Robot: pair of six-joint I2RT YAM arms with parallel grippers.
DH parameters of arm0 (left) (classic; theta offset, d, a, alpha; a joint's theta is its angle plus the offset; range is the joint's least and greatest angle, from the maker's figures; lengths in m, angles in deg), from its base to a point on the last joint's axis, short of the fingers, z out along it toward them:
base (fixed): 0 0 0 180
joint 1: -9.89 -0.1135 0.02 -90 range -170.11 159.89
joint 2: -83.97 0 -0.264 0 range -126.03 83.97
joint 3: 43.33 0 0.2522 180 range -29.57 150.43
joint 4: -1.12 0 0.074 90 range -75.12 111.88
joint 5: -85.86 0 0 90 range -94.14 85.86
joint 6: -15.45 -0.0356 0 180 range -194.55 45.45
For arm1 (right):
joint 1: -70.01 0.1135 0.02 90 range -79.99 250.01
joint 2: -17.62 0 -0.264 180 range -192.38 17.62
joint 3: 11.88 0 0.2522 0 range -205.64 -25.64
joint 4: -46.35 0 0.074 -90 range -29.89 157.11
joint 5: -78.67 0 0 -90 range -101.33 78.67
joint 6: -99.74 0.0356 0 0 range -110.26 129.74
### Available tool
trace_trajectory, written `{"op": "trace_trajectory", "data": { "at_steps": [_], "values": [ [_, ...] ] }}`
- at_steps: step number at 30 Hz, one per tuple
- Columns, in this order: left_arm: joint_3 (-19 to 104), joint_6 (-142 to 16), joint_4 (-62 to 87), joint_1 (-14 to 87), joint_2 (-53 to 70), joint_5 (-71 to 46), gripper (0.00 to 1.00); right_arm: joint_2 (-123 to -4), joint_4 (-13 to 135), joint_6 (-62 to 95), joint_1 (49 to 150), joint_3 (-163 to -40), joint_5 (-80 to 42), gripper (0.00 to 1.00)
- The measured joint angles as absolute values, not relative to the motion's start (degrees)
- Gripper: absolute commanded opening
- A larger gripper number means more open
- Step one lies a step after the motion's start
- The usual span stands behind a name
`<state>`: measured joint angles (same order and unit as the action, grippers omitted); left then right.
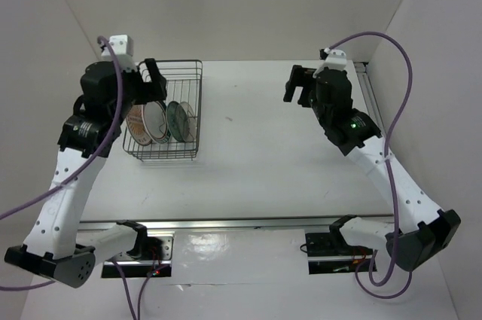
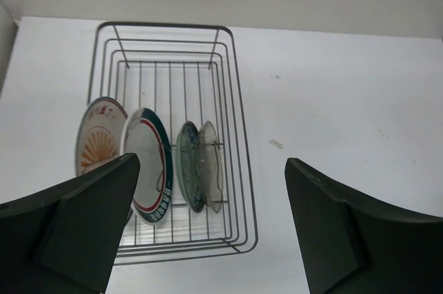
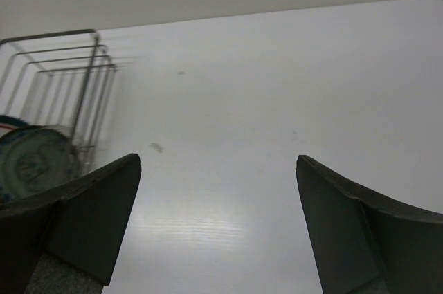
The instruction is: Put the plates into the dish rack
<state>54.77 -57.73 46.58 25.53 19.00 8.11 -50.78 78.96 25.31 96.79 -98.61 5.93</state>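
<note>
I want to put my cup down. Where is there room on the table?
The big bare patch of table lies between the rack and the right arm. The rack's far half has no plates. Its near half is crowded: four plates stand there, with the left arm close by.

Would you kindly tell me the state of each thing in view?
Orange plate: standing on edge, leftmost.
Ringed plate: standing on edge.
Teal plate: standing on edge.
Grey plate: standing on edge, rightmost.
Rack: holds all four.
Left pincer: open, empty.
Right pincer: open, empty.
</note>
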Motion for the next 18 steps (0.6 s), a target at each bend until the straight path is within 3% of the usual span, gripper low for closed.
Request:
{"op": "trace_trajectory", "data": {
  "at_steps": [9,18],
  "values": [
    [51.36,-57.34,45.95,16.79,23.61,0.13,1.0,-44.55,95.11,25.31,99.65,-101.15,23.83,1.0],
    [43.18,-56.11,44.4,15.19,27.52,-2.95,1.0,-34.83,96.99,25.29,101.88,-101.8,30.39,1.0]
  ]
}}
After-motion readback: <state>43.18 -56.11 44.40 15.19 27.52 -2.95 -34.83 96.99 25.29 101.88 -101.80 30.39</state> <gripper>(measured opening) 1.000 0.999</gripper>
